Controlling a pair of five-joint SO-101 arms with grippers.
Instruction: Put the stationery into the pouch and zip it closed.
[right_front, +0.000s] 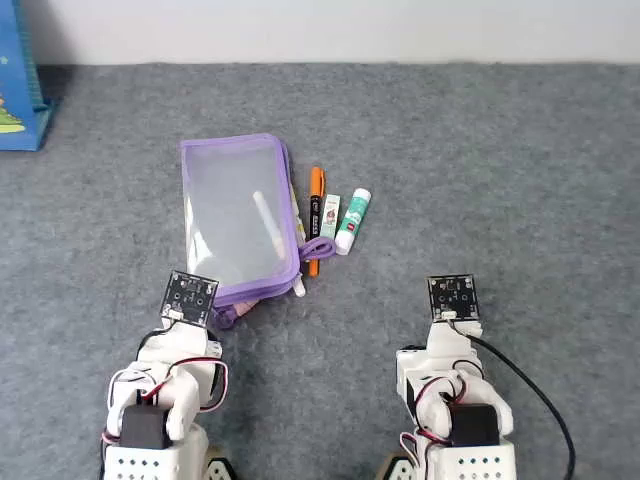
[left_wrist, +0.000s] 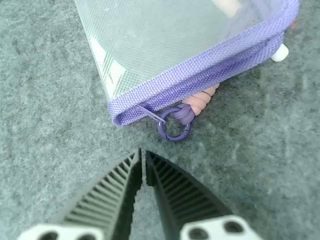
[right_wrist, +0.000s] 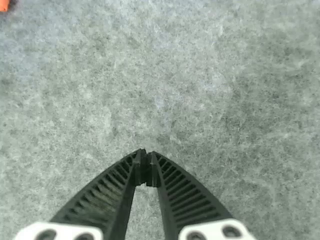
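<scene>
**Surface.** Grey felt-like table cover (right_front: 500, 180). 1 blue object (right_front: 18, 90) lies at its far left corner, well apart from everything else.

**Item 1: pouch** (right_front: 238, 220). Translucent mesh with purple fabric edging, lying flat ahead of the left arm (right_front: 165, 400). 1 pale stick-shaped piece (right_front: 268, 222) shows through the mesh. Whether the zip is open or shut cannot be told.

**Item 2: zip ring** (left_wrist: 174, 126). Purple, on a short cord at the pouch's near corner, resting on the cover. A pinkish ribbed piece (left_wrist: 202, 97) shows from under the pouch edge, touching the ring's cord. What it is cannot be told.

**Item 3: loose stationery**, in a row just beside the pouch's right edge:
- 1 orange pen (right_front: 315, 190) with a black middle, nearest the pouch, with a purple loop (right_front: 318, 248) lying across it.
- 1 small green-and-white block (right_front: 330, 215).
- 1 green glue stick (right_front: 353, 222) with white ends.

**Item 4: left gripper** (left_wrist: 142, 156). Jaws pressed together with nothing between them, tips just short of the zip ring and not touching it.

**Item 5: right gripper** (right_wrist: 145, 157). Jaws also together, holding nothing, over bare cover well apart from the stationery. It belongs to the right arm (right_front: 455, 400).
</scene>
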